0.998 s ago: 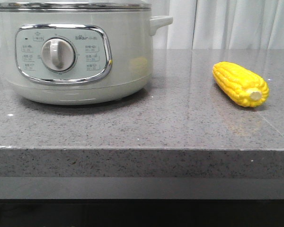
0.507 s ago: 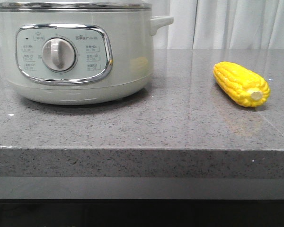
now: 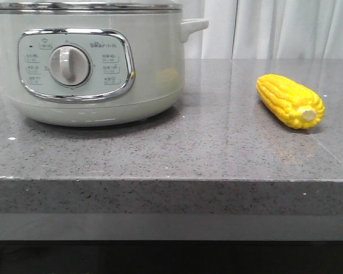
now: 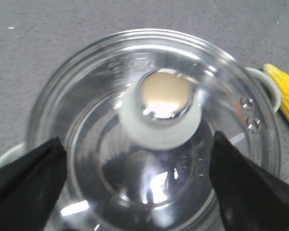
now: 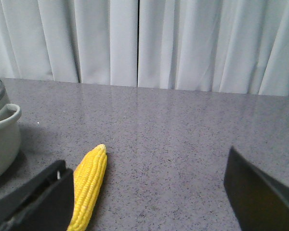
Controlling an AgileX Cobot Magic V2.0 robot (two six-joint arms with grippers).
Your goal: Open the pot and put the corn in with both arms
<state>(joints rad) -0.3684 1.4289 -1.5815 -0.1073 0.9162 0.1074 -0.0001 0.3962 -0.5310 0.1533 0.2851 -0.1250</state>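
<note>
One pot (image 3: pixel 91 68) sits at the worktop's (image 3: pixel 206 148) left, its glass lid (image 4: pixel 111 144) on. Its knob (image 4: pixel 161 108) lies beyond the left hand's (image 4: pixel 139 187) spread fingers. Well to its right lies the corn (image 3: pixel 290 101), near the right hand (image 5: pixel 149 192), also spread.

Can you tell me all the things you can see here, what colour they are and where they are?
pot: one, pale grey-green, on the left of the counter, lid on
lid: one, clear glass with a metal rim, on the pot
lid knob: one, pale with a shiny cap, middle of the lid
dial: one, silver-grey, on the pot's front panel
corn: one, bright yellow, lying on the counter right of the pot
counter: one, speckled grey
curtain: white, behind the counter
left gripper: black, open, above the lid
right gripper: black, open, near the corn
</note>
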